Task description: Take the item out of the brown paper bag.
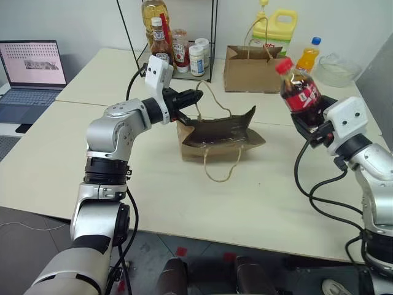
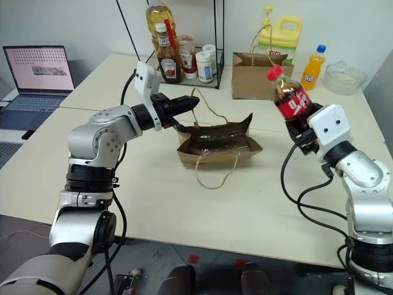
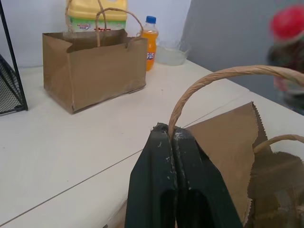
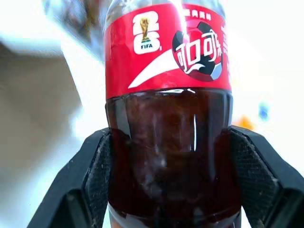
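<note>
My right end effector (image 1: 310,126) held the cola bottle (image 1: 299,91) clamped by its lower body, a finger on each side, so the red label band and red cap stood clear above the grip. The bottle tilted slightly, cap toward the middle of the desk (image 1: 258,203), raised in the air and well apart from the bag, off to its right. I judged the item to be already out of the bag, with only setting it down somewhere left to do.

My left end effector (image 1: 195,96) was pinched tight on the far twine handle (image 3: 209,80) of the brown paper bag (image 1: 218,138), right where the loop met the paper edge. I judged that hold served to steady the light bag and keep its mouth pulled open so the bottle could come free without dragging the bag along. The bag lay creased and sagging on the desk, its mouth gaping, its other handle loop (image 1: 221,169) trailing on the desk toward me.

Farther back stood a smaller boxy paper bag (image 1: 250,69), a yellow jug (image 1: 279,27) behind it, an orange soda bottle (image 1: 307,56), and a wire rack (image 1: 175,37) of condiment bottles. A laptop (image 1: 31,74) sat open at far left.
</note>
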Motion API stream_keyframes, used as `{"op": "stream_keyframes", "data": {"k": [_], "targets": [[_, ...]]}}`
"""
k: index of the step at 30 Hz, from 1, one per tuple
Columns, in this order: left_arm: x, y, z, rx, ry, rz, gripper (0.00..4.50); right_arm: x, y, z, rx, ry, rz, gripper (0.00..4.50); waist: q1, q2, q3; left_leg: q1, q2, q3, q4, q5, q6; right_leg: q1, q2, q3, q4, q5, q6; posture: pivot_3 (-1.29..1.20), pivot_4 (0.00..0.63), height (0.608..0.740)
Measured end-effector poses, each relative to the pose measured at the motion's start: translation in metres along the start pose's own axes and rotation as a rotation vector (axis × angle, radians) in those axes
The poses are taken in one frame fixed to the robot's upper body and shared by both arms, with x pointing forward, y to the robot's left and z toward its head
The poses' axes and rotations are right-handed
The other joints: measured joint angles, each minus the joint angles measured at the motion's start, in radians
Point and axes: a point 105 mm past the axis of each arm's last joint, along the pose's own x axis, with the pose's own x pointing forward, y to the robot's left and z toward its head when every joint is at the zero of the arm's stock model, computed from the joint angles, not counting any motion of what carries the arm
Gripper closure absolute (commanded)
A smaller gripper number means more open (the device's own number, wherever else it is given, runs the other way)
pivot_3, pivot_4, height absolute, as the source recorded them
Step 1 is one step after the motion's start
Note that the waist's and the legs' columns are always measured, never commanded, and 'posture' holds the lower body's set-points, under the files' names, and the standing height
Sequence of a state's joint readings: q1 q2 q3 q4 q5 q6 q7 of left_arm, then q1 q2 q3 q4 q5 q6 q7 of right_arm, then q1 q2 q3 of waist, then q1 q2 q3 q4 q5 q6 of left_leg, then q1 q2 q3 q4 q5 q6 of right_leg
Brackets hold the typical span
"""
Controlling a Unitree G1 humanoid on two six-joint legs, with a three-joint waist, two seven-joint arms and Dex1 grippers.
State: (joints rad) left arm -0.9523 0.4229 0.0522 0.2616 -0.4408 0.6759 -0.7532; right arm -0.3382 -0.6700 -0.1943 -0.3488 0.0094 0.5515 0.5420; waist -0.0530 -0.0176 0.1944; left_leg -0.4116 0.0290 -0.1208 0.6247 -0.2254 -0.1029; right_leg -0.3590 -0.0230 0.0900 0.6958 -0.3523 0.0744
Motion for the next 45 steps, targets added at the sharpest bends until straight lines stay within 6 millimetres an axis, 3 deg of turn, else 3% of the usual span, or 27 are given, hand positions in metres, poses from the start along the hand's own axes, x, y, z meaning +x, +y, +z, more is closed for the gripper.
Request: {"op": "stream_keyframes", "data": {"k": [5, 15, 19, 26, 31, 33, 35, 40, 45], "targets": [[0.002, -0.002, -0.001, -0.002, 0.001, -0.007, 4.50, -0.001, 0.018, -0.058, -0.004, 0.318, 0.213, 1.41, -0.003, 0.001, 0.001, 0.000, 0.000, 0.003, 0.001, -0.001, 0.002, -0.001, 0.000, 0.002, 0.000, 0.000, 0.000, 0.00, 0.150, 0.740], [0.002, -0.005, 0.001, 0.018, -0.006, -0.008, 4.50, 0.001, 0.022, -0.079, 0.143, 0.483, 0.339, 1.41, -0.003, 0.002, 0.001, -0.003, 0.000, 0.003, 0.002, -0.001, 0.001, -0.002, 0.000, 0.003, 0.000, 0.000, 0.000, 0.00, 0.150, 0.740], [0.001, -0.004, 0.000, 0.015, -0.004, 0.006, 4.50, 0.001, 0.023, -0.080, 0.144, 0.491, 0.351, 0.04, -0.003, 0.002, 0.001, -0.003, 0.000, 0.003, 0.003, -0.001, 0.001, -0.002, 0.000, 0.003, 0.000, 0.000, 0.000, 0.00, 0.150, 0.740], [0.001, -0.003, 0.000, 0.015, -0.003, 0.011, 4.50, 0.005, 0.022, -0.072, 0.126, 0.439, 0.340, 0.04, -0.004, 0.002, 0.001, -0.003, 0.000, 0.004, 0.003, 0.000, 0.001, -0.002, 0.000, 0.003, 0.000, 0.000, 0.000, 0.00, 0.150, 0.740], [-0.002, 0.009, 0.000, 0.027, -0.008, 0.068, 4.50, 0.009, 0.019, -0.014, 0.181, 0.193, 0.315, 0.04, -0.006, 0.002, 0.001, -0.003, 0.000, 0.003, 0.003, 0.000, 0.000, -0.002, 0.000, 0.003, 0.001, 0.000, 0.000, 0.00, 0.150, 0.740], [-0.003, 0.022, 0.001, 0.024, -0.019, 0.125, 4.11, 0.009, 0.020, 0.011, 0.240, 0.079, 0.294, 0.00, -0.005, 0.001, 0.001, -0.003, 0.000, 0.003, 0.003, 0.000, 0.000, -0.002, 0.000, 0.002, 0.001, 0.000, 0.000, 0.00, 0.150, 0.740], [-0.005, 0.034, 0.003, 0.003, -0.033, 0.178, 3.65, 0.007, 0.025, 0.022, 0.282, 0.016, 0.275, 0.00, -0.003, 0.001, 0.001, -0.004, 0.000, 0.001, 0.003, 0.000, 0.000, -0.002, 0.000, 0.000, 0.001, 0.000, 0.000, 0.00, 0.150, 0.740], [-0.015, 0.053, 0.005, -0.047, -0.060, 0.248, 2.04, -0.006, 0.069, -0.002, 0.372, 0.059, 0.315, 0.00, 0.001, 0.001, 0.001, -0.007, -0.001, 0.001, 0.003, 0.000, 0.000, -0.004, 0.000, 0.000, 0.001, 0.000, 0.000, 0.00, 0.150, 0.740], [-0.033, 0.056, 0.011, -0.036, -0.081, 0.274, 0.47, -0.018, 0.092, -0.008, 0.412, 0.042, 0.303, 0.00, -0.005, 0.001, 0.001, -0.007, 0.000, 0.001, 0.003, 0.000, 0.000, -0.006, 0.000, 0.000, 0.003, 0.000, 0.000, 0.00, 0.150, 0.740]]}}
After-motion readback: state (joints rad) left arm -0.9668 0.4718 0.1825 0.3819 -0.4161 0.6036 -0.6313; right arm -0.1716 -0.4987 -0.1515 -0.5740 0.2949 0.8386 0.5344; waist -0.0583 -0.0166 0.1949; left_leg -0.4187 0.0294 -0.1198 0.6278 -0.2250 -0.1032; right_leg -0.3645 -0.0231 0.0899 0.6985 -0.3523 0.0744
